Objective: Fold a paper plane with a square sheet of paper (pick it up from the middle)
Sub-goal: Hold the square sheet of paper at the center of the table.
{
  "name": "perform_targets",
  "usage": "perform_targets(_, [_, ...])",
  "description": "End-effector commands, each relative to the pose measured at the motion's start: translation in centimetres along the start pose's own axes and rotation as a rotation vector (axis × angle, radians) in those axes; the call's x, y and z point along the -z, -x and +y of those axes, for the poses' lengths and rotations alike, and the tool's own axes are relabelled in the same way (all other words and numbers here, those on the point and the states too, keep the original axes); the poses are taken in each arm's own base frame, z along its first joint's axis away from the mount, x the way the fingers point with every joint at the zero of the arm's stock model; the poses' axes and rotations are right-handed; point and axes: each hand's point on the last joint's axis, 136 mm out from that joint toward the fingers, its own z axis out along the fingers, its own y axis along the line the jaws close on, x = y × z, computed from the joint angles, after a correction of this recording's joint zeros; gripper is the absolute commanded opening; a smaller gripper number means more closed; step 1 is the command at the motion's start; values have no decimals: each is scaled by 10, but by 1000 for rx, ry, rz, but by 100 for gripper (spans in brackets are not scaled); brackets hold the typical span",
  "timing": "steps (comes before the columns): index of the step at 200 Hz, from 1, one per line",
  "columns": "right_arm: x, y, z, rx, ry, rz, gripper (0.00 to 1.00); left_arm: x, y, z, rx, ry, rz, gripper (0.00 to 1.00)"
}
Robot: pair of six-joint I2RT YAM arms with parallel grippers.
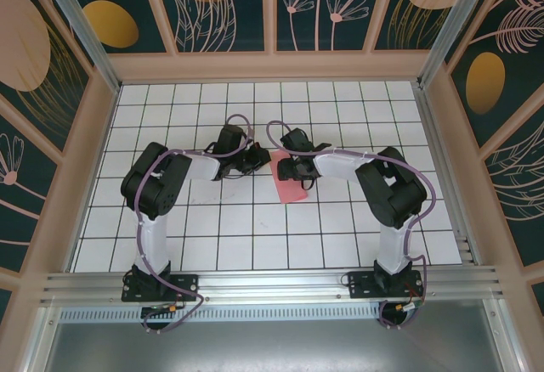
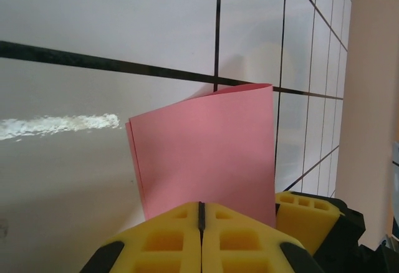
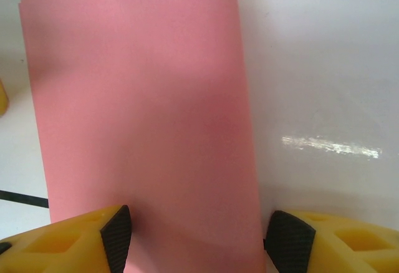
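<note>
The pink-red sheet of paper (image 1: pixel 291 189) lies folded double on the white gridded board (image 1: pixel 340 228), near its middle. In the left wrist view the paper (image 2: pixel 206 148) shows two layers along its left edge, and its far corner curls up a little. My left gripper (image 1: pixel 255 162) is at the paper's left edge; its yellow fingertips (image 2: pixel 201 214) are pressed together over the near edge, with no paper visible in the seam. My right gripper (image 1: pixel 293 171) hangs over the paper (image 3: pixel 137 98), open (image 3: pixel 202 239), one finger over the sheet and the other just past its edge.
A yellow finger of the right gripper (image 2: pixel 308 214) shows beside the left gripper's tips. Wooden walls with dark patterned panels enclose the board on three sides (image 1: pixel 442 134). An aluminium rail (image 1: pixel 272 283) runs along the near edge between the arm bases.
</note>
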Motion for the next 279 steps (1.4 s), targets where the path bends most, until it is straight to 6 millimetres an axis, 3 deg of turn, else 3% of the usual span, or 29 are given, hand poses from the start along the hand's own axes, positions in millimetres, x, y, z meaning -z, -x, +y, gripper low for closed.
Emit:
perform_targets(1, [-67, -85, -12, 18, 33, 252, 67, -7, -3, 0, -20, 2, 27, 6])
perform_targets(93, [-71, -88, -15, 28, 20, 262, 68, -12, -6, 3, -19, 6, 53, 5])
perform_targets(153, [-72, -91, -16, 28, 18, 270, 67, -18, -10, 20, 7, 99, 75, 3])
perform_targets(188, [-69, -89, -14, 24, 29, 272, 67, -17, -14, 39, 25, 198, 78, 0])
perform_targets(220, [-42, -62, 6, -5, 121, 233, 67, -16, -19, 60, 43, 279, 85, 0])
perform_targets(255, [11, -14, 25, -47, 233, 118, 70, -13, -22, 79, 45, 359, 85, 0])
perform_targets(279, [38, 2, 31, -65, 313, 81, 72, -11, -25, 86, 49, 385, 87, 0])
